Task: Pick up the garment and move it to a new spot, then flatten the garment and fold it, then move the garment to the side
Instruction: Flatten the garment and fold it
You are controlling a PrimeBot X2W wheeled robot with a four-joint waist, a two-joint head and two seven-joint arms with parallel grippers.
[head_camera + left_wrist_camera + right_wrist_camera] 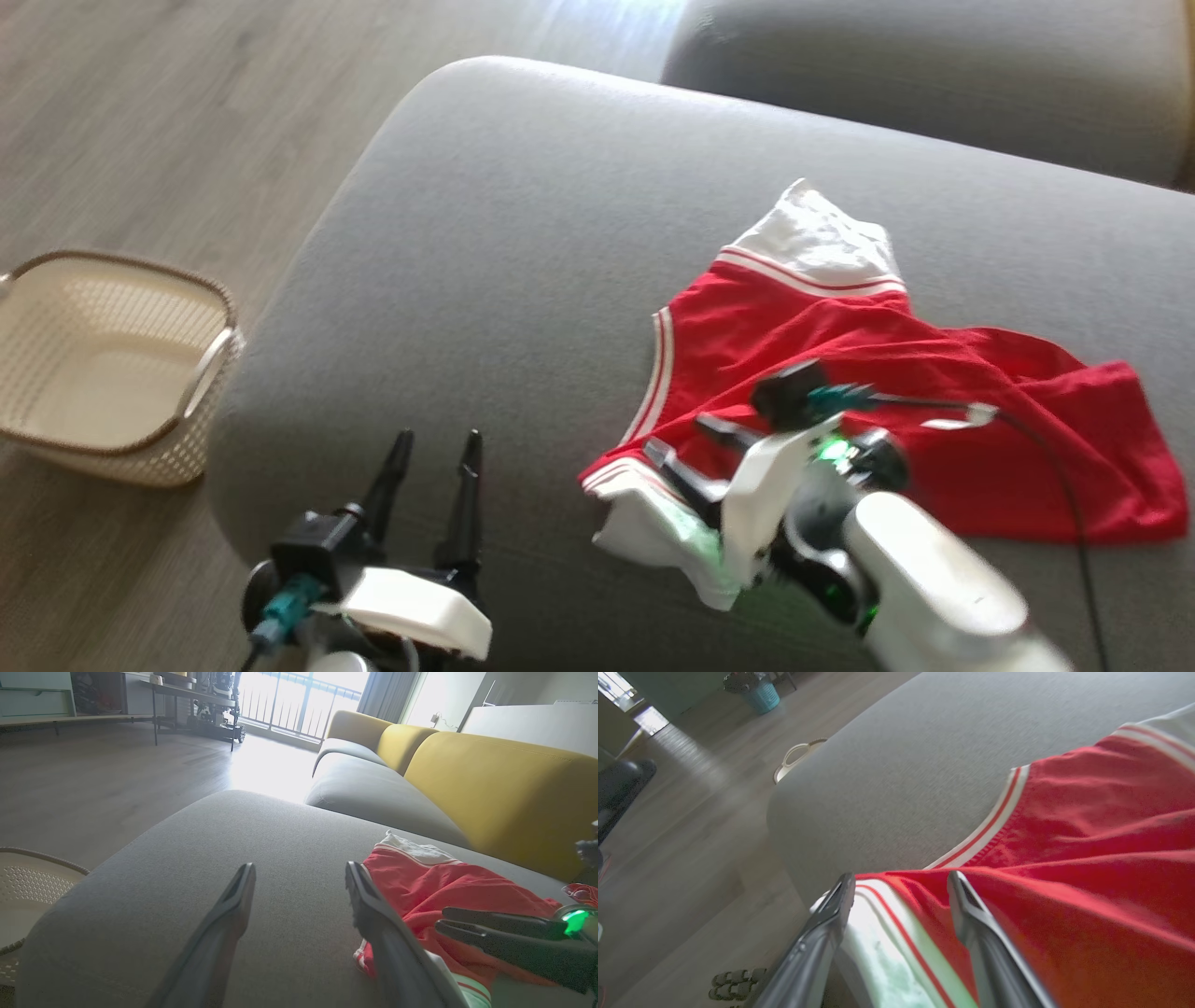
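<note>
The red-and-white sports garment (840, 345) lies spread but rumpled on the grey sofa cushion (485, 233), its 4 o'clock half creased. Judging from this, flattening is unfinished, and folding and moving aside remain. Whether this is its new spot cannot be told.

The right claw (686, 446) stands wide just over the garment's 7 o'clock corner, the white-striped hem between its fingers, gripping nothing. The left claw (439, 439), also wide and empty, hovers over bare cushion, with the garment at its 2 o'clock.
</note>
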